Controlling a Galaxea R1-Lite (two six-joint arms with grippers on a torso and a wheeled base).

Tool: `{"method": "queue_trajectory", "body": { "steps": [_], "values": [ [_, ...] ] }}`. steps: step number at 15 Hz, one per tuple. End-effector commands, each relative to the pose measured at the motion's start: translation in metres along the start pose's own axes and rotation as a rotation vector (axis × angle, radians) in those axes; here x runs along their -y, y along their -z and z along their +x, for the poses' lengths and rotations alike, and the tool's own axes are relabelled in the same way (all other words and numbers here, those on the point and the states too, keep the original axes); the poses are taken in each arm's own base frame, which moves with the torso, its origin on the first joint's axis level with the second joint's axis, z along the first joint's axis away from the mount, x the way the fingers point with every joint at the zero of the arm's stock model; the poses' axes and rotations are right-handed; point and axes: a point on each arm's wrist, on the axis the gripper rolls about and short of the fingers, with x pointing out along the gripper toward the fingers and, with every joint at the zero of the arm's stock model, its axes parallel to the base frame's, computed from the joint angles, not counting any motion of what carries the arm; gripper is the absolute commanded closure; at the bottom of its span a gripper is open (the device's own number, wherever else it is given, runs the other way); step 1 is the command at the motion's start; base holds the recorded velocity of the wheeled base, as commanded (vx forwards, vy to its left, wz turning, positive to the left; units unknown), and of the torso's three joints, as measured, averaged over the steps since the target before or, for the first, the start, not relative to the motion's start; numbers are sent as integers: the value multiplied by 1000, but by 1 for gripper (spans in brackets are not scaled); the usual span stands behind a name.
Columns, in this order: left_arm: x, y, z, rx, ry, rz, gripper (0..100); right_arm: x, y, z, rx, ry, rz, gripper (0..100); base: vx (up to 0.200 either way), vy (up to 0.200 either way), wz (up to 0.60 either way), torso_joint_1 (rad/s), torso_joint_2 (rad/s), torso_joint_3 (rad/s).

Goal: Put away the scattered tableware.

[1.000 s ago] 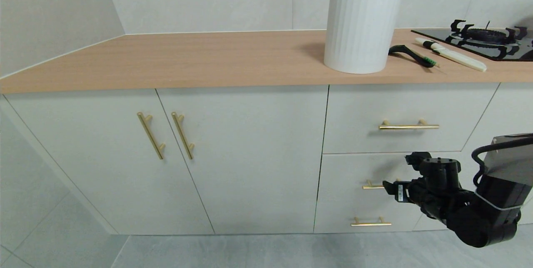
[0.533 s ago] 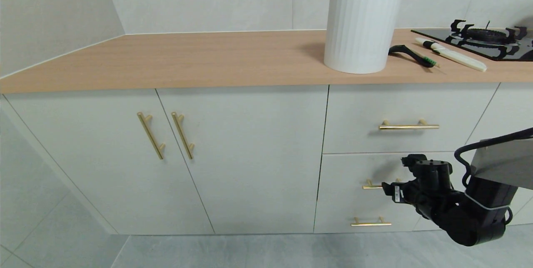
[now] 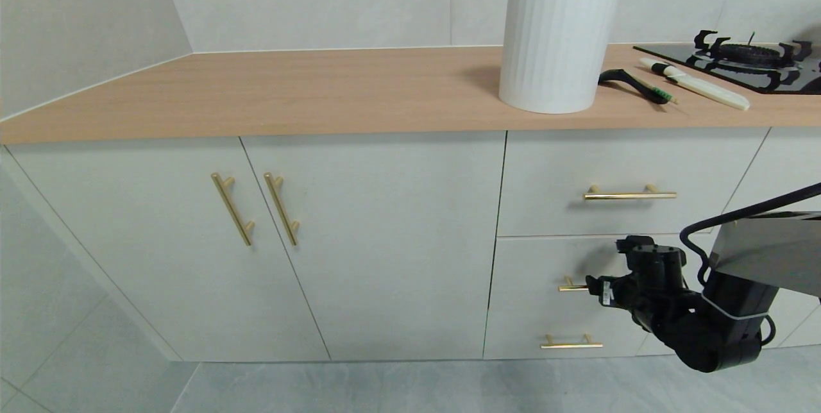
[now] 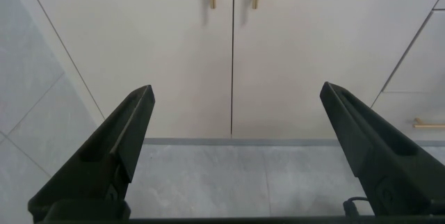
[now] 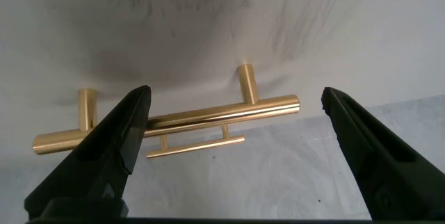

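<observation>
- Right hand spread at middle drawer handle, lower right of frame.
- Left hand spread, facing cupboard doors.
- Knife and black-handled tool on counter, upper right.

- We lose the top of the white jar at the head view's upper edge.
- The right gripper hides most of a drawer handle from us.

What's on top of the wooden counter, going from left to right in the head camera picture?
tall white ribbed container → black-handled tool → white knife → stove burner
</observation>
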Motion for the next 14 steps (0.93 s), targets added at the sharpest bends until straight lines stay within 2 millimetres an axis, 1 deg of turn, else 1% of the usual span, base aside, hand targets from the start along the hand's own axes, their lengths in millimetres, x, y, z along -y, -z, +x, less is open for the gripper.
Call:
{"method": "queue_trajectory", "body": {
  "steps": [1,4,8,14],
  "values": [
    [0,0,0,-1,-1,0,0,0,3,1,-7,1,-5,0,0,0,0,0,0,0],
    [0,0,0,-1,-1,0,0,1,6,1,-27,3,-16,0,0,0,0,0,0,0],
    [0,0,0,-1,-1,0,0,3,11,-5,-74,7,-59,0,0,0,0,0,0,0],
    [0,0,0,-1,-1,0,0,8,4,-24,-169,4,-92,0,0,0,0,0,0,0]
  ]
}}
